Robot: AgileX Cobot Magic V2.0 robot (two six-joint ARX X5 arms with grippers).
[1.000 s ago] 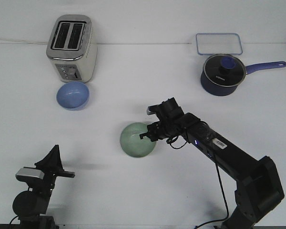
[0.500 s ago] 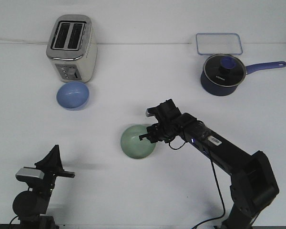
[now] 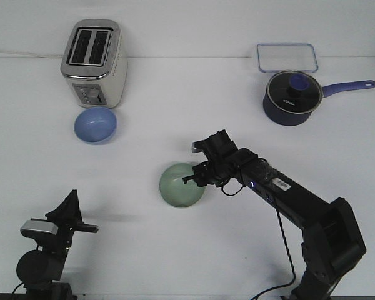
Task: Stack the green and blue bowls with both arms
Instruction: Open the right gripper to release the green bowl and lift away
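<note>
The scene is bright and evenly lit from above — the white surface (image 3: 175,262) reads almost uniformly pale, with a faint bluish cast. Shadows are soft and short: a dim grey smear lies on the surface beside the left arm (image 3: 50,244), a light one under the right arm (image 3: 287,200), and thin dark rims hug the blue bowl (image 3: 95,124) and the green bowl (image 3: 182,184). The saucepan (image 3: 290,97) lid carries a small glint, and the toaster (image 3: 94,62) shows mild sheen on its metal top. Focus is fair across the view — fine detail on the black arms merges into shadow.
</note>
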